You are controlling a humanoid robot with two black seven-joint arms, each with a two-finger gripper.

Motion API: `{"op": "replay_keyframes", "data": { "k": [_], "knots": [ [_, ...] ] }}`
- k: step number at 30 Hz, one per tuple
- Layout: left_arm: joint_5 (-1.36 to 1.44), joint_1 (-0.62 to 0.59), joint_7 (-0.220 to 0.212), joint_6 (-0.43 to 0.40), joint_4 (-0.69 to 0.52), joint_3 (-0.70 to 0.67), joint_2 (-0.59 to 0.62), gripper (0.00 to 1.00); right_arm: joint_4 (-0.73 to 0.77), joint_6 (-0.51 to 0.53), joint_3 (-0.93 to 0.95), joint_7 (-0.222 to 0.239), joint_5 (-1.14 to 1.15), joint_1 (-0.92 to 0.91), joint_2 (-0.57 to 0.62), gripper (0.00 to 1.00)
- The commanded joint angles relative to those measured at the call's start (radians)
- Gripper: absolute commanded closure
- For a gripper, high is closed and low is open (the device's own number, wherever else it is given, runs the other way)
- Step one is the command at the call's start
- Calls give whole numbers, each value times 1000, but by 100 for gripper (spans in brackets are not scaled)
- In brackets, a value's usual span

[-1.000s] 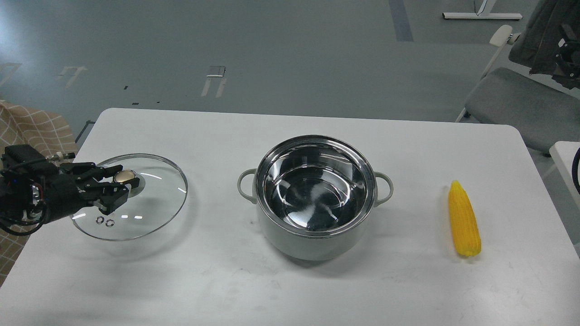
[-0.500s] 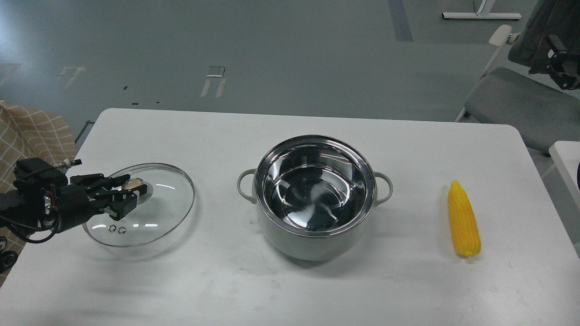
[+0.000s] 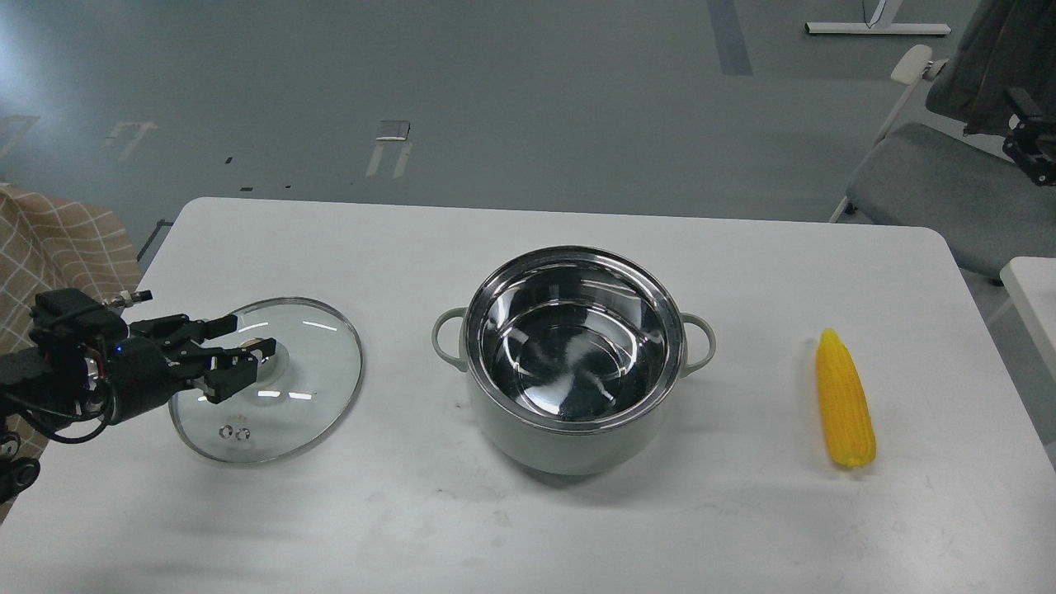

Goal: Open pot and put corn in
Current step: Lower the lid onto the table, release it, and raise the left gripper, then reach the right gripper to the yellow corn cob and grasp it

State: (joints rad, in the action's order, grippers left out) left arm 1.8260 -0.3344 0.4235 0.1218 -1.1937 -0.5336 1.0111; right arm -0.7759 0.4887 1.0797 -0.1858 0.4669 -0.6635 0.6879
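The pot stands uncovered at the table's middle, and its shiny steel inside holds nothing. The corn lies on the table to the right of the pot, pointed end away from me. The glass lid lies low on the table at the left, well apart from the pot. My left gripper is over the lid with its fingers open at the lid's knob. My right gripper is a small dark shape at the far right edge, off the table; its fingers cannot be told apart.
The white table has rounded corners. A grey chair stands beyond the back right corner. A tan checked cloth is off the left edge. A second white surface shows at the right edge.
My left gripper has carried the lid a little right and toward me, and lowered it to the table. The right gripper has shifted slightly at the far right edge. Pot and corn have not moved.
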Motion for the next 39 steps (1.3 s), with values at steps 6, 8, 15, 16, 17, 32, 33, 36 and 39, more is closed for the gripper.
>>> {"op": "replay_keyframes", "data": {
  "k": [6, 8, 15, 16, 17, 32, 33, 36, 39],
  "knots": [
    [-451, -144, 11, -5, -1, -83, 0, 20, -254, -16, -10, -1, 635, 143, 116, 0],
    [-613, -196, 9, -7, 2, -95, -25, 20, -352, -30, -10, -1, 779, 191, 143, 0],
    [-1172, -409, 8, -92, 129, -117, -198, 13, -546, -57, -12, 6, 1319, 347, 144, 0],
    [-1226, -420, 8, -117, 147, -130, -212, 13, -546, -70, -17, 8, 1363, 364, 139, 0],
    [-1317, -432, 6, -158, 178, -164, -236, 11, -546, -91, -27, 12, 1413, 389, 128, 0],
    [-1619, -428, -42, -381, 281, -424, -374, 5, -504, -145, -130, 72, 1494, 449, 19, 7],
    [-1619, -430, -42, -379, 281, -424, -376, 5, -497, -145, -130, 72, 1494, 449, 12, 8],
    [-1619, -430, -42, -379, 281, -424, -376, 5, -483, -148, -127, 72, 1494, 446, -42, 9],
    [-1619, -430, -42, -379, 281, -424, -376, 5, -479, -166, -126, 74, 1498, 443, -74, 9]
  ]
}}
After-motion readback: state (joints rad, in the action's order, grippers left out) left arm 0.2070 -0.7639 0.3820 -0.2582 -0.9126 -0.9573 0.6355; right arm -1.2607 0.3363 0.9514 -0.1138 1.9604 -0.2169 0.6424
